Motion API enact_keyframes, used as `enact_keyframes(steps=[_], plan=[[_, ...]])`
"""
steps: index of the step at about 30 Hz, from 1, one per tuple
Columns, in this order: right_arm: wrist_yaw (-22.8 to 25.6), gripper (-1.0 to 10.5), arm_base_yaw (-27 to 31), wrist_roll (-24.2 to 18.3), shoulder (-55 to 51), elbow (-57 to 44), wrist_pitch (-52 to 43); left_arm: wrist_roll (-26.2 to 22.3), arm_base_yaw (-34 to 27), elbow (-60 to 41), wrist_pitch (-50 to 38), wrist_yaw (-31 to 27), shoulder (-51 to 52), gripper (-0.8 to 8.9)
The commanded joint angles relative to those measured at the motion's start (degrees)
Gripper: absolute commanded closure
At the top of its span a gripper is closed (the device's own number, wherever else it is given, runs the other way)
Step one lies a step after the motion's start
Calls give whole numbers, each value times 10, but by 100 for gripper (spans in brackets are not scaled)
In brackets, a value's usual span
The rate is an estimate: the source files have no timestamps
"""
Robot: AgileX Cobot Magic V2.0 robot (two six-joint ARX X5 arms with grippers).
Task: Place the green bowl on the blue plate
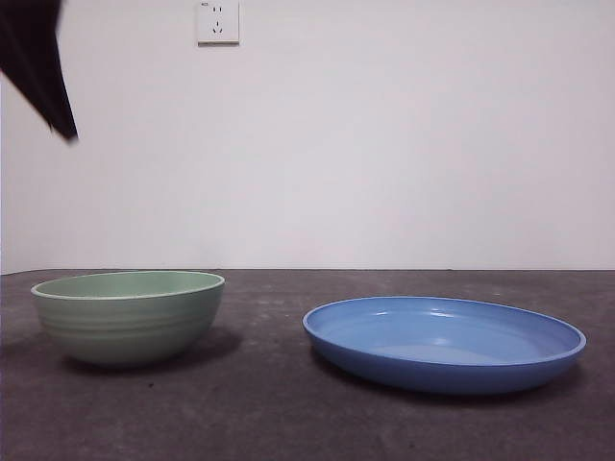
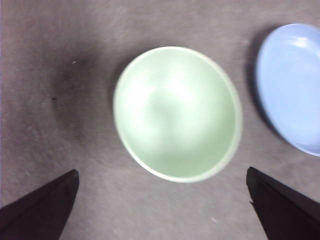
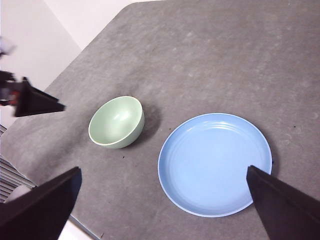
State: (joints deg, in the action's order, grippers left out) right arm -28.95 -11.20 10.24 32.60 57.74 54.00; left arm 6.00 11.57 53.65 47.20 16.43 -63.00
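On the dark grey table (image 1: 288,413) sit the two pieces, both upright and not touching. From the front, the green bowl (image 1: 129,315) is on the left and the blue plate (image 1: 444,343) is on the right, with a strip of bare tabletop between them. So the bowl is beside the plate, not on it. Both look empty inside.

Left gripper (image 2: 162,200) hangs above the bowl with its jaws spread wide, one black tip on each side of the wrist picture and nothing between them but table. The bowl (image 2: 177,114) fills the middle of that view, a bit blurry, and the plate (image 2: 292,85) peeks in at the edge. I'd guess the black tip in the top left corner of the front view is this arm, since the right wrist camera also shows a dark gripper hovering near the bowl (image 3: 116,122) on the side away from the plate.

Right gripper (image 3: 164,200) is up high too, jaws also wide apart, holding nothing, looking down on the plate (image 3: 215,163) and the bowl next to it.

White wall behind everything, with a socket (image 1: 218,21) up top.
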Motion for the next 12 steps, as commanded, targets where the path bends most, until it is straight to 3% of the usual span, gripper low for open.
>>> enact_keyframes(steps=[1, 12], plan=[[-2, 350, -2, -4, 2, 10, -3, -13, -7, 10, -25, -2, -61, 135], [-1, 349, -2, -4, 2, 10, -3, -10, -6, 10, -97, -1, -222, 165]])
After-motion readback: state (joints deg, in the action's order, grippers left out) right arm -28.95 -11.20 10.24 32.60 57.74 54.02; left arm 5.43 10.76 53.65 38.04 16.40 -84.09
